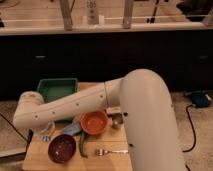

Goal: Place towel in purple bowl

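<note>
The purple bowl (62,148) stands at the front left of the wooden table (40,159). A light blue towel (73,130) lies crumpled just behind it, between the purple bowl and an orange bowl (94,122). My white arm reaches across the table to the left. My gripper (45,131) hangs at the arm's end over the table's left edge, left of the towel and behind-left of the purple bowl. The arm hides part of the green tray.
A green tray (57,89) sits at the back left. A small metal cup (117,120) stands right of the orange bowl. A fork (110,150) and a long green vegetable (82,145) lie at the front. A dark counter wall rises behind.
</note>
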{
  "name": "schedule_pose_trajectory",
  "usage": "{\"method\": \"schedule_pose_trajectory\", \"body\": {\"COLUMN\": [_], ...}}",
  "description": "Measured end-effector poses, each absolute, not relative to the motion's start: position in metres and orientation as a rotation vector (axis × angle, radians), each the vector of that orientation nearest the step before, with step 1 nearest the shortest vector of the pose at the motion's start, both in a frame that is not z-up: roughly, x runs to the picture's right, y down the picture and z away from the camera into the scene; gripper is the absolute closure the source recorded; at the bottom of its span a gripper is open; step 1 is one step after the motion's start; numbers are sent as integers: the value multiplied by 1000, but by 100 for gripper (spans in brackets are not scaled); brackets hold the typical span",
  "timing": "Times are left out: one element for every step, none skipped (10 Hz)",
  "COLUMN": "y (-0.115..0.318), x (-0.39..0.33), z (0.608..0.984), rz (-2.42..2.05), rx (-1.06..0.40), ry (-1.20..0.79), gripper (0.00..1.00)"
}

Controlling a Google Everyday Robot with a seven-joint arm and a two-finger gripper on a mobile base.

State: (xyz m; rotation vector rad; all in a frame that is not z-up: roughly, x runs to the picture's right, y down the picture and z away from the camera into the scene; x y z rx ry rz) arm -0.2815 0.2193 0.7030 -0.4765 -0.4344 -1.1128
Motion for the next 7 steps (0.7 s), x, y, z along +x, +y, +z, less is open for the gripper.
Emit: {"method": "schedule_pose_trajectory", "body": {"y": [225,231,236,242,245,247,249], "x": [-278,-273,-269,-261,-255,-248,-241], "z": [699,695,691,688,687,687,686], "rz": [-1121,-1126,-1132,-1142,-1149,-1157,-1163], "rx": [-478,-482,-487,-494,-502,-509,-519], "ry": [-446,-454,-463,-472,-485,-493,-504], "gripper": [100,100,100,100,100,100,100]}}
